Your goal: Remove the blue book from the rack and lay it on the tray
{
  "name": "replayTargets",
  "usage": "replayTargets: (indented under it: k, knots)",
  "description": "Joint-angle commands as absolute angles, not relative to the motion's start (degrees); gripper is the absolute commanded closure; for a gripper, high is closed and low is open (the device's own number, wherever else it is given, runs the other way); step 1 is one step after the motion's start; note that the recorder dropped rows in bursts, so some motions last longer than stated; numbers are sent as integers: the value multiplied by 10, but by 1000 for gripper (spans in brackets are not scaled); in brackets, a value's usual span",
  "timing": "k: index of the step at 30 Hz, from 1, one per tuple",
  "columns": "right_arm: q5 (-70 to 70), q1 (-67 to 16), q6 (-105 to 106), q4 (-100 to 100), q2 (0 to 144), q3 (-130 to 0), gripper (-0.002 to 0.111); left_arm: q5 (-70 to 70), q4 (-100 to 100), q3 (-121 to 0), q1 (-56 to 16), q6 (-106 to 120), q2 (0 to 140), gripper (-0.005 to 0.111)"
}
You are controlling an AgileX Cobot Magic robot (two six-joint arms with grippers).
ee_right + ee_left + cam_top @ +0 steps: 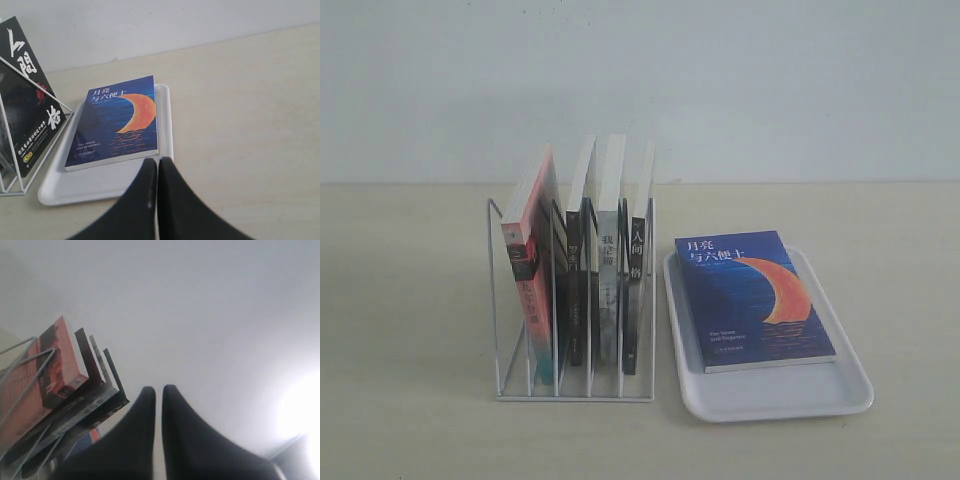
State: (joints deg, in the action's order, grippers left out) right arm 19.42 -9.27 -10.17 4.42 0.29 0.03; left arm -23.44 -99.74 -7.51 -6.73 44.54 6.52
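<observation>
The blue book [752, 298] with its orange crescent moon lies flat, cover up, on the white tray [780, 400], right of the white wire rack [574, 300]. The right wrist view shows the same blue book [116, 121] on the tray [95, 186]. My right gripper [157, 161] is shut with nothing in it, its tips short of the tray's near rim, apart from the book. My left gripper [158, 389] is shut and empty, away from the books in the rack [22, 370]. Neither gripper shows in the exterior view.
The rack holds a pink-red-spined book [530, 285] at the left and two black-spined books [605, 275] and a grey-spined one in the slots beside it. A black book with white characters [25, 95] stands at the rack's end next to the tray. A beige tabletop [410, 400] carries everything, with a white wall behind.
</observation>
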Motion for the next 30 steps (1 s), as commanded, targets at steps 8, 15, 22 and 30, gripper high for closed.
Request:
replayTargets:
  k: [8, 15, 22, 30]
  knots:
    - [189, -91, -100, 42, 0, 0, 108, -256, -883, -70, -62, 446, 58, 103]
    - [189, -91, -100, 42, 0, 0, 108, -184, -296, -69, -58, -21, 54, 103]
    - [189, -91, -100, 42, 0, 0, 108, -182, -76, -45, -58, -231, 43, 103]
    - [189, -91, -100, 42, 0, 0, 108, -148, -83, 0, -58, -231, 0, 103]
